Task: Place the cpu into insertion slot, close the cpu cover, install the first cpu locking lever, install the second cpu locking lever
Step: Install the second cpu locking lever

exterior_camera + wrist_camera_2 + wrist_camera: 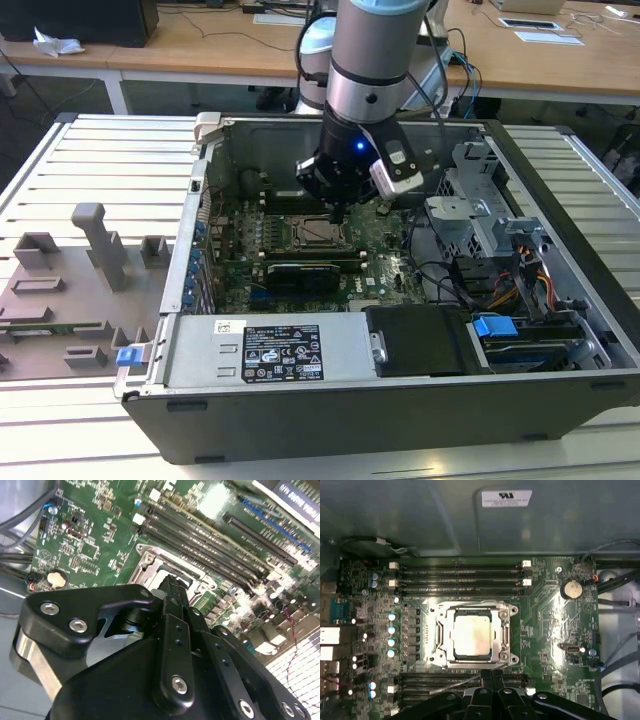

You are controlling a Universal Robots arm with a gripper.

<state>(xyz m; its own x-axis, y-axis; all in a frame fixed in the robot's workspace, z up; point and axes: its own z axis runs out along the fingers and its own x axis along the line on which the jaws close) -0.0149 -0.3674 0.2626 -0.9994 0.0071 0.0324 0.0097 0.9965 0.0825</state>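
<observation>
The tool [490, 677], fingers together and empty, hangs beside the cpu [471, 635] lying flat under the cpu cover [506, 639].

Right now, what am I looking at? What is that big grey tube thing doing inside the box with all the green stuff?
The grey tube is a robot arm. Its black gripper hangs inside an opened computer case that lies on a table. One picture is taken from outside; two come from cameras riding on the arm. The green stuff is the computer's main board. In its middle sits the cpu, a small silver square, lying in the insertion slot, with the cpu cover, a thin metal frame, around it. The gripper is just beside the slot and seems to hold nothing.
</observation>
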